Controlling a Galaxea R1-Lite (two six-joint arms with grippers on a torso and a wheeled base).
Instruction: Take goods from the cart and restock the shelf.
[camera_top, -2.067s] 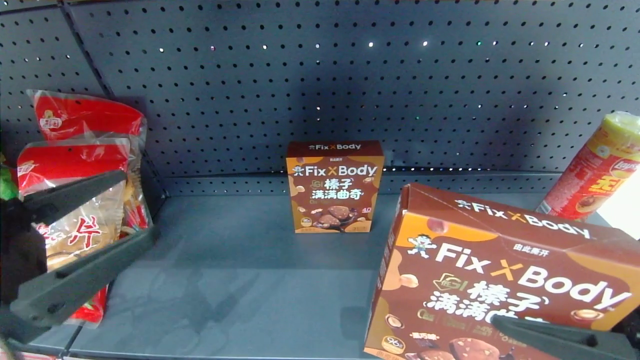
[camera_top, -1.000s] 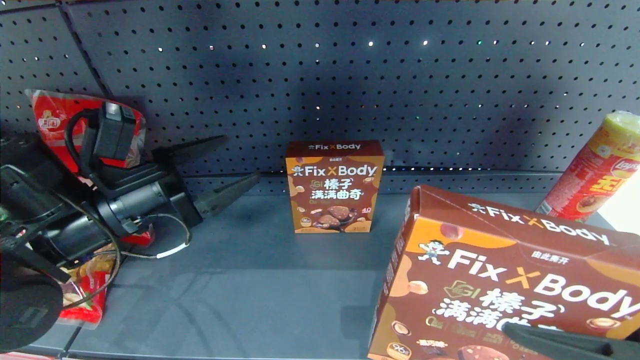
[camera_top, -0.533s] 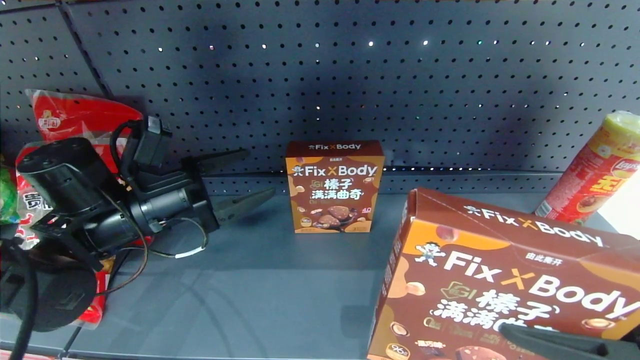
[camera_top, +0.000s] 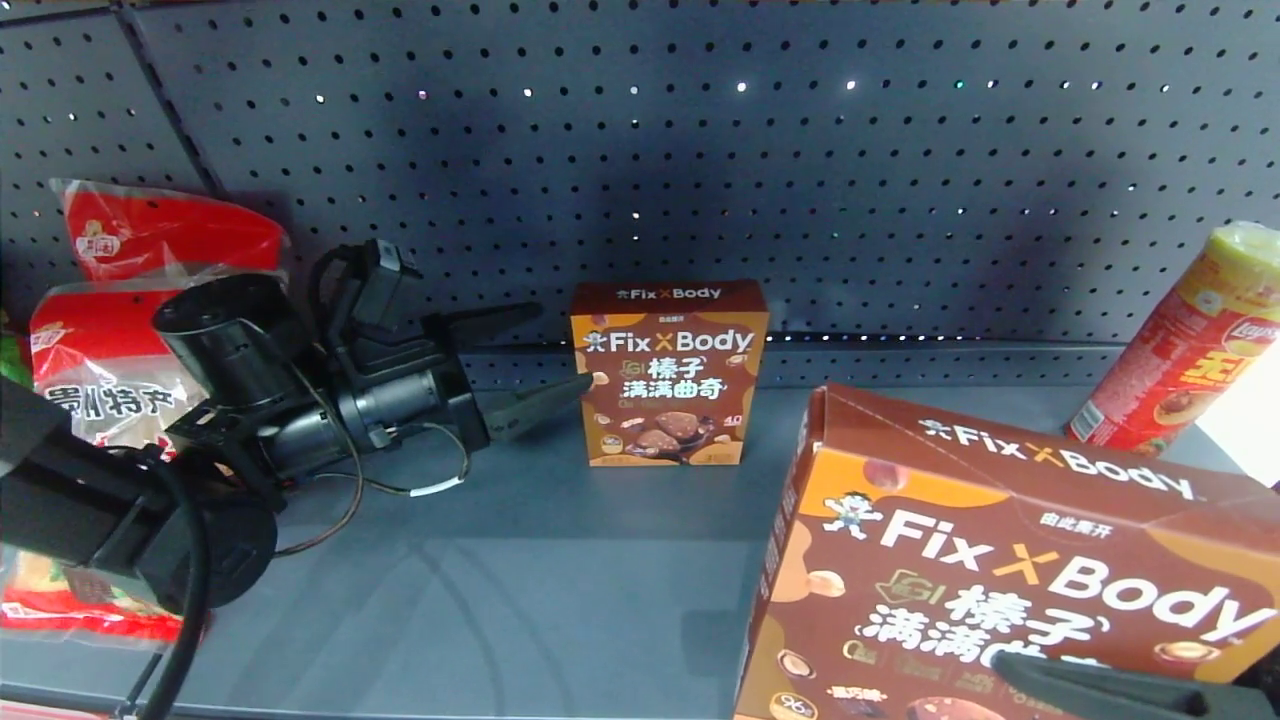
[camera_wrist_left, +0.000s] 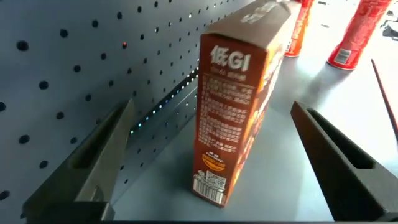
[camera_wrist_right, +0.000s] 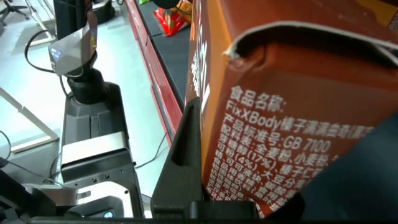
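A small brown and orange cookie box (camera_top: 668, 372) stands upright at the back of the grey shelf (camera_top: 520, 580). My left gripper (camera_top: 562, 350) is open just left of it, one fingertip near the box's left edge. In the left wrist view the box (camera_wrist_left: 239, 106) stands between and a little beyond the spread fingers (camera_wrist_left: 93, 168). My right gripper (camera_top: 1100, 690) is shut on a second, matching cookie box (camera_top: 1010, 560), held tilted at the front right. The right wrist view shows a finger (camera_wrist_right: 186, 155) pressed against that box (camera_wrist_right: 298, 106).
Red snack bags (camera_top: 120, 300) lean at the shelf's left end behind my left arm. A red and yellow chip can (camera_top: 1200, 340) stands at the right end, with more cans (camera_wrist_left: 364, 31) seen past the box. The pegboard (camera_top: 700, 150) closes the back.
My left arm has swung in from the near left toward the standing box, gripper staying open. The held box has shifted slightly at the front right.
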